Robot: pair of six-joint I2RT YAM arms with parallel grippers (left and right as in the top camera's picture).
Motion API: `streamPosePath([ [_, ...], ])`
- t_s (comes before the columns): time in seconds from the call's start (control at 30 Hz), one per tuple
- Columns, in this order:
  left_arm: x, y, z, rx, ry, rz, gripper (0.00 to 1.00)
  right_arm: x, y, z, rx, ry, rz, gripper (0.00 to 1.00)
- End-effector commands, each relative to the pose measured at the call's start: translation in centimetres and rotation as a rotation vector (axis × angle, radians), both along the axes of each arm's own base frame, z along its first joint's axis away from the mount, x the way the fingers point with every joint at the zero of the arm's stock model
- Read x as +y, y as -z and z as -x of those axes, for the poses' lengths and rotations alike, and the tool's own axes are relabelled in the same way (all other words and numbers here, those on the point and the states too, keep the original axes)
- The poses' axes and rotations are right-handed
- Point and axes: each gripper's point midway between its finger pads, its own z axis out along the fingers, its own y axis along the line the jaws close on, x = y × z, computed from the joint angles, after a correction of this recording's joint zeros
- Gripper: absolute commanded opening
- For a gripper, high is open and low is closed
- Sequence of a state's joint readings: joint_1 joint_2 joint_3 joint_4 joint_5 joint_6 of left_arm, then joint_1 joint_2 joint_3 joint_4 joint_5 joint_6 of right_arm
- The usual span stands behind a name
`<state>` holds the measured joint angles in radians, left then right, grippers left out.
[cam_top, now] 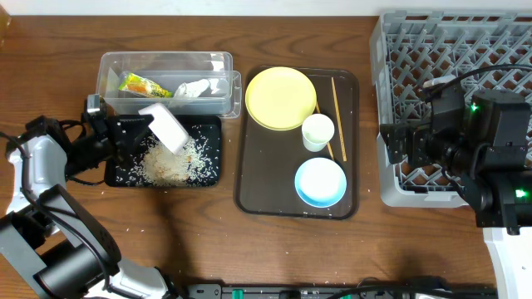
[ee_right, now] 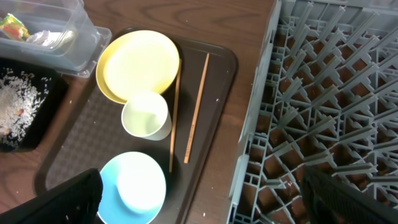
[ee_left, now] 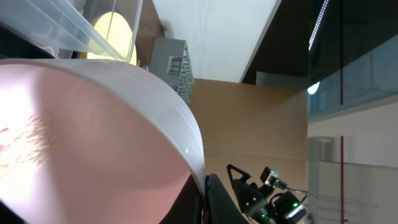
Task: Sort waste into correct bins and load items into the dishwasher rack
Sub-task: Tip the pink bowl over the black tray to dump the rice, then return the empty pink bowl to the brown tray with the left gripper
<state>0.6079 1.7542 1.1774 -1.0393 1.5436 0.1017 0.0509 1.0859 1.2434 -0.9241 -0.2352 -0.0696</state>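
My left gripper (cam_top: 146, 129) is shut on the rim of the white bowl (cam_top: 166, 126), which is tipped over the black tray (cam_top: 209, 126). The bowl fills the left wrist view (ee_left: 93, 137), with the jaws (ee_left: 205, 186) pinching its edge. Rice-like scraps (cam_top: 170, 164) lie in the black tray. The clear container (cam_top: 108, 93) holds the yellow-green wrapper (cam_top: 143, 85) and the crumpled white paper (cam_top: 193, 88). The yellow plate (cam_top: 280, 98), white cup (cam_top: 317, 131), light-blue bowl (cam_top: 321, 183) and chopsticks (cam_top: 338, 112) lie on the brown tray. My right gripper (ee_right: 205, 199) is open and empty at the grey rack's (cam_top: 465, 50) left edge.
The brown serving tray (cam_top: 258, 187) sits between the black tray and the rack. A few rice grains are scattered on the wooden table around the black tray. The rack (ee_right: 323, 93) holds no dishes in the part shown.
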Motion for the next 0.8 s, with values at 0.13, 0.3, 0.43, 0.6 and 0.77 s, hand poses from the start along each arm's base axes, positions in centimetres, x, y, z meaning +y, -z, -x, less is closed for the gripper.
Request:
streamPosePath([
  [0.13, 1.1, 0.5, -0.8, 0.021, -0.024, -0.011, 0.06, 0.2, -0.6, 0.0, -0.013, -0.006, -0.003, 0.99],
  [0.3, 1.2, -0.4, -1.1, 0.040, -0.031, 0.063, 0.06, 0.2, -0.6, 0.0, -0.012, -0.006, -0.002, 0.99],
  [0.43, 1.2, -0.4, -1.1, 0.040, -0.029, 0.063, 0.06, 0.2, -0.6, 0.0, -0.012, -0.006, -0.003, 0.99],
  [0.6, 0.3, -0.4, -1.2, 0.041, -0.003, 0.063, 0.07, 0.2, -0.6, 0.0, -0.012, -0.006, -0.002, 0.99],
  [0.77, -1.6, -0.5, -1.2, 0.002, 0.051, 0.015, 0.06, 0.2, -0.6, 0.0, -0.013, -0.006, -0.002, 0.99],
])
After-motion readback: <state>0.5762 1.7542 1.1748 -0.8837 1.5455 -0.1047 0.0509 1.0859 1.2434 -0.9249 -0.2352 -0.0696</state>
